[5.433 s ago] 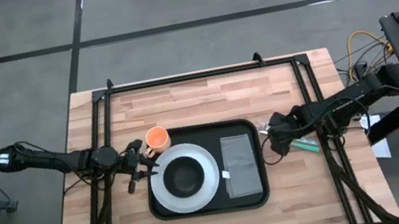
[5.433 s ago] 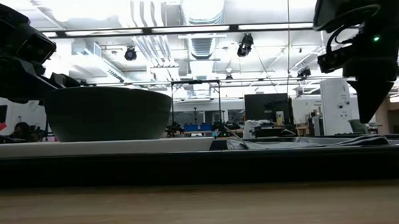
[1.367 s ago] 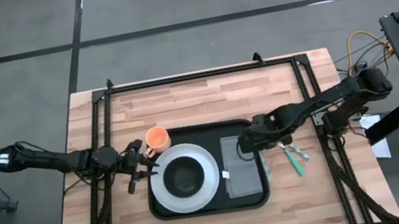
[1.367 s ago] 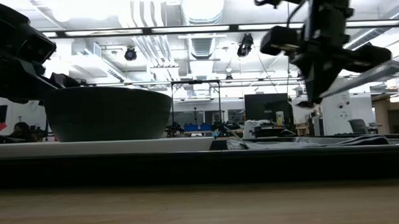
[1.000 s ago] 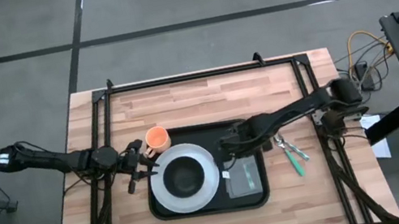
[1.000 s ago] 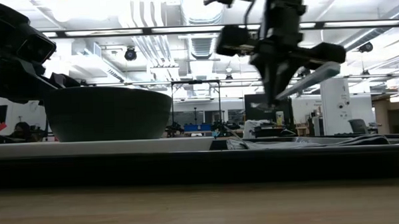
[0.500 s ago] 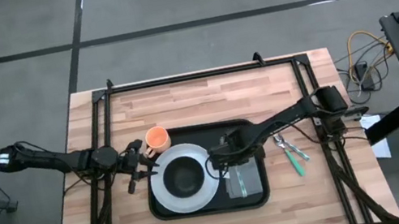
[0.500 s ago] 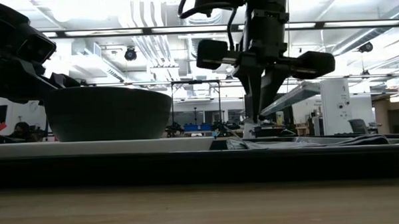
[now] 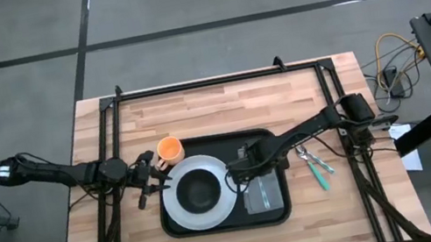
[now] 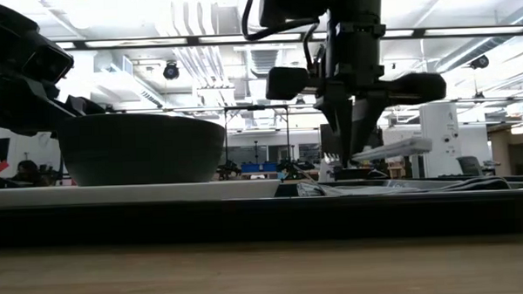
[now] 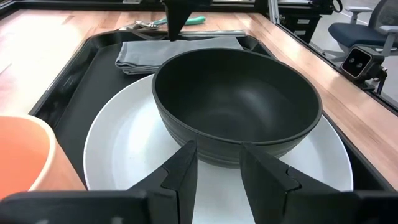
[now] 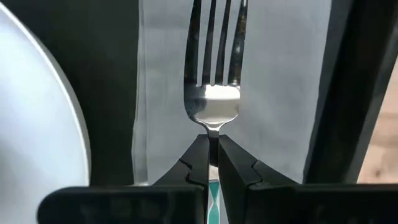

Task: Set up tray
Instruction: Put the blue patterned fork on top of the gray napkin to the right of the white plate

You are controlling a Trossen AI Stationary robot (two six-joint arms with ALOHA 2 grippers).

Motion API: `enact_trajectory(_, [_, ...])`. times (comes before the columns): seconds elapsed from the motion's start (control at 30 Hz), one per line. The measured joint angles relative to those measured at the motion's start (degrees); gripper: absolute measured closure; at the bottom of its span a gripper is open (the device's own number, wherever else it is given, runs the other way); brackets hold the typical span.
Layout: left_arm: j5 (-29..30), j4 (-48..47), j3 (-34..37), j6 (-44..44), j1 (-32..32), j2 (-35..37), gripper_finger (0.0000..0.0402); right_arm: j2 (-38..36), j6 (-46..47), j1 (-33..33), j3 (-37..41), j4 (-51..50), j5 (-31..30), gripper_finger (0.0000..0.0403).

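Observation:
The black tray (image 9: 202, 145) carries a white plate (image 9: 173, 210) with a dark bowl (image 9: 199, 191) on it and a grey folded cloth (image 9: 265, 192). My right gripper (image 9: 236, 173) hangs over the cloth on the tray, shut on a fork (image 12: 213, 106) with a teal handle. The fork's tines (image 12: 216, 37) reach out over the cloth (image 12: 273, 93). My left gripper (image 9: 155, 181) waits open at the tray's left edge, facing the bowl (image 11: 236, 102). My right gripper pinches the fork between its two fingers at the neck (image 12: 213, 132), where the metal meets the teal handle. The fingers come from above, pointing down. The fork (image 10: 392, 148) sticks out sideways, nearly level, lifted clear above the cloth.
An orange cup (image 9: 170, 150) stands on the table at the tray's far left corner. More green-handled cutlery (image 9: 316, 163) lies on the wood right of the tray. Black frame rails (image 9: 217, 80) run along the far edge and both sides.
My right gripper has carried the fork toward the table's left, from beside the tray to over the cloth, and has sunk lower. The fork, slanting upward a second ago, now lies nearly level just above the cloth. The gripper has stayed shut on it.

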State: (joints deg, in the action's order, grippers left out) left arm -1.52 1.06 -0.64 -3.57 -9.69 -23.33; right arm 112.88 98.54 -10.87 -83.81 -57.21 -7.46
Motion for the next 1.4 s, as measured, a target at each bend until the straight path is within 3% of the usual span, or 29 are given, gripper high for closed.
enact_trajectory(1.0, [0.0, 0.0, 0.0, 0.0, 0.0, 0.0, 0.03, 2.3, 1.2, 0.0, 7.0, 9.0, 0.1, 0.039])
enact_trajectory(1.4, [0.0, 0.0, 0.0, 0.0, 0.0, 0.0, 0.03, 2.2, 1.4, 0.0, 7.1, 9.9, 0.4, 0.0342])
